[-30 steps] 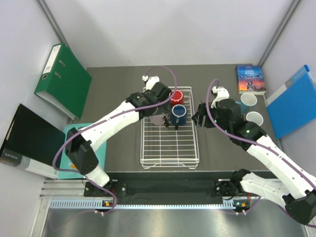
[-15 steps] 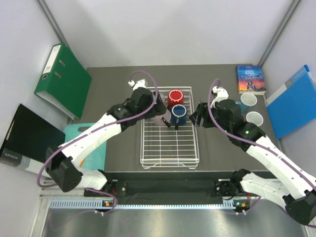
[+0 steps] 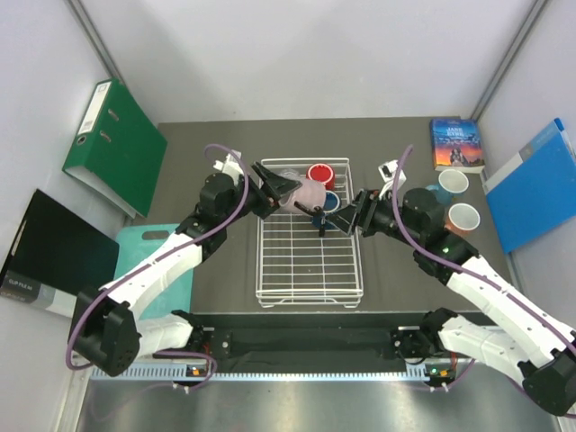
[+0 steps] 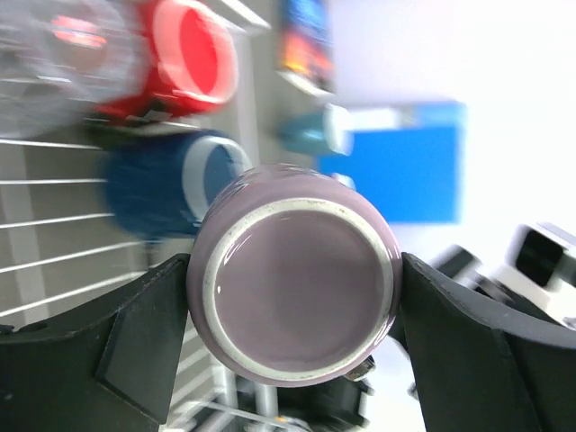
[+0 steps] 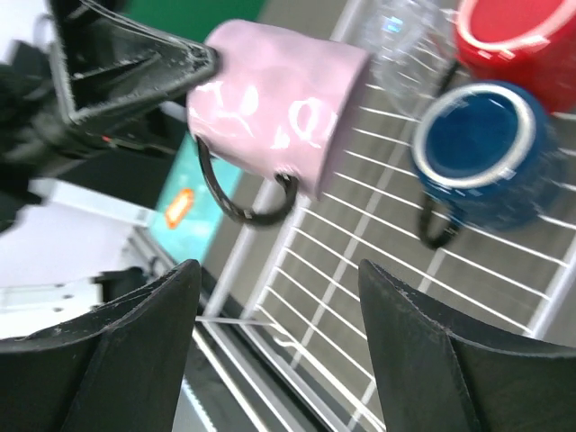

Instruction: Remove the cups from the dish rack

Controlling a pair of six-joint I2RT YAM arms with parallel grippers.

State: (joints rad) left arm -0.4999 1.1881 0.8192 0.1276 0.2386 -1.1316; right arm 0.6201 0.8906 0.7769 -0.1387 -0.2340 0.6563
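Observation:
My left gripper (image 3: pixel 286 191) is shut on the mauve-pink mug (image 3: pixel 306 193) and holds it on its side above the far part of the white dish rack (image 3: pixel 310 270). In the left wrist view the mug's base (image 4: pixel 295 274) fills the space between the fingers. The red mug (image 3: pixel 321 173), the dark blue mug (image 3: pixel 331 204) and the clear glass tumbler (image 5: pixel 409 45) stand in the rack's far end. My right gripper (image 3: pixel 346 216) is open and empty at the rack's right side, facing the held mug (image 5: pixel 288 99). The light blue cup (image 3: pixel 453 183) and the salmon-orange cup (image 3: pixel 463 216) stand on the table to the right.
A book (image 3: pixel 456 144) and a blue folder (image 3: pixel 535 184) lie at the far right. A green binder (image 3: pixel 115 144), a black binder (image 3: pixel 54 256) and a teal board (image 3: pixel 171 270) are on the left. The rack's near half holds nothing.
My left gripper has lifted the mauve-pink mug out of the rack and tipped it sideways. My right gripper has swung left toward the rack.

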